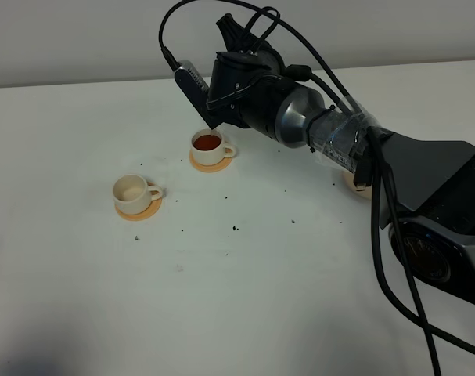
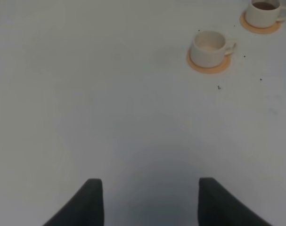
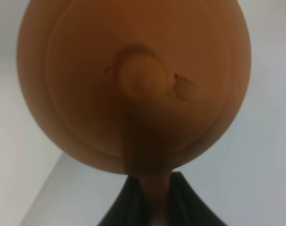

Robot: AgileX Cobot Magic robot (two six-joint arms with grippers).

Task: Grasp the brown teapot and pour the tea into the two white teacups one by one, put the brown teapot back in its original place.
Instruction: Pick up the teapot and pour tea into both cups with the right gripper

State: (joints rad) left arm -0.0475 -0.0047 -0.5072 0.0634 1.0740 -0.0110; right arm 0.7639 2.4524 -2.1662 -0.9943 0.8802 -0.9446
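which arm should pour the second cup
Right. The right end effector is shut on the brown teapot, up by the filled teacup; the empty teacup sits nearby. The left end effector hangs open, holding nothing.

So what we've got here is basically one big white table [image 1: 221, 313] filling nearly the whole exterior view, matte and plain, with a pale greyish wall [image 1: 80, 39] running along its far edge and meeting it in a straight line. We can spot a scatter of tiny dark specks [image 1: 235, 228] on the tabletop around the middle, plus a dim shadow [image 1: 6, 366] in the near left corner. Light looks soft and even to us, shadows are blurry-edged, and from the left wrist camera the same white top fades into a cooler grey patch [image 2: 147, 169] close to the lens
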